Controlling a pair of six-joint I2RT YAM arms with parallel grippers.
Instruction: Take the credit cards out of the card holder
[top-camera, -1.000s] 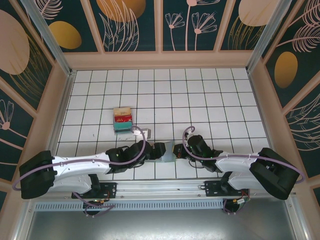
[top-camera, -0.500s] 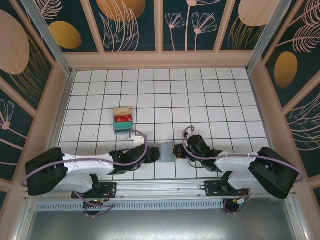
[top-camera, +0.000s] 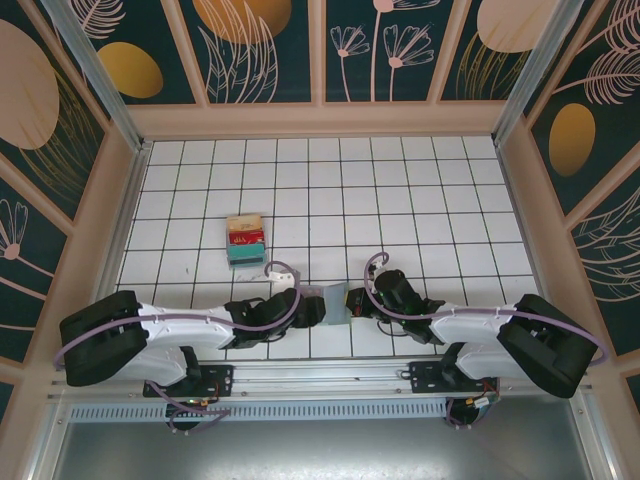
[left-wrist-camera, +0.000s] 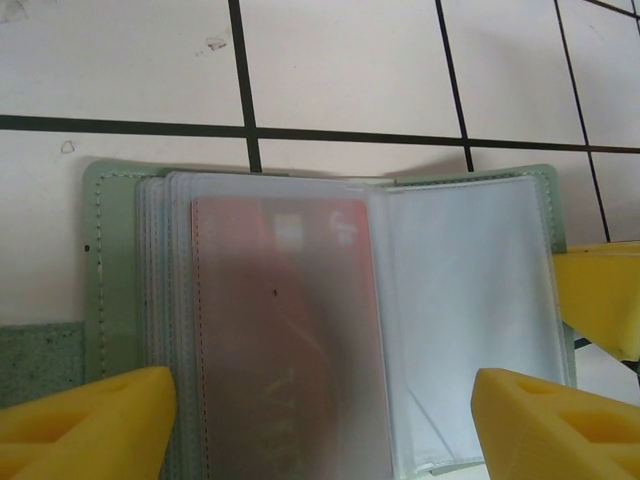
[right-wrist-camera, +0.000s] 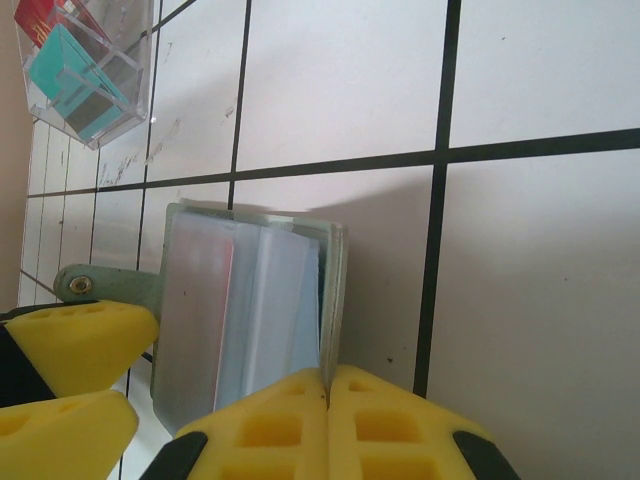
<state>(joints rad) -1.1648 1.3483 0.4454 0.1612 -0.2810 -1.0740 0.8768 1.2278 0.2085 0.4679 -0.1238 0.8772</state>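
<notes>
The grey-green card holder (top-camera: 331, 302) lies open on the tiles between my two grippers. In the left wrist view its clear sleeves fan out from the green cover (left-wrist-camera: 108, 290), and a pale orange-red credit card (left-wrist-camera: 285, 330) sits inside the top left sleeve. My left gripper (left-wrist-camera: 320, 430) is open, with its yellow fingers (left-wrist-camera: 85, 420) standing either side of the holder and touching nothing. My right gripper (right-wrist-camera: 327, 375) is shut on the edge of the holder's right cover leaf (right-wrist-camera: 335, 290), holding that leaf upright. The card's pink edge (right-wrist-camera: 229, 285) shows through the sleeves.
A clear box (top-camera: 245, 238) with tan, red and teal cards stands a few tiles behind the holder, to the left; it is at the top left of the right wrist view (right-wrist-camera: 85, 60). Wooden walls ring the white tiled table (top-camera: 420, 200).
My left gripper has come down toward the open holder. The right gripper has kept its grip and place.
</notes>
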